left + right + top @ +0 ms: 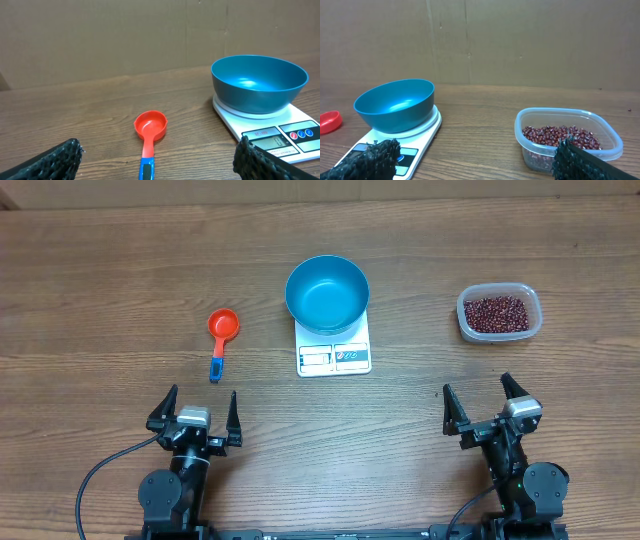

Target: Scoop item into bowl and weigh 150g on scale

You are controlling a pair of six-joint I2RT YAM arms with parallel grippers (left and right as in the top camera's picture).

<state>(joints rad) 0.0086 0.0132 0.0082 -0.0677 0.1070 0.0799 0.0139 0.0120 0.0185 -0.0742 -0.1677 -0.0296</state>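
The blue bowl (327,293) (259,82) (395,105) stands empty on the white scale (334,355) (280,135) (410,142) at the table's middle. The item, dark red-brown beans (497,313) (560,136), fills a clear plastic tub (499,312) (568,137) at the right. A red scoop with a blue handle (220,340) (149,135) lies left of the scale. My left gripper (196,413) (156,159) is open near the front edge, facing the scoop, holding nothing. My right gripper (484,404) (475,159) is open too, in front of the tub and scale, empty.
A brown cardboard wall (125,35) (520,40) closes off the far side of the wooden table (110,270). Black cables (95,480) run from the arm bases at the front edge.
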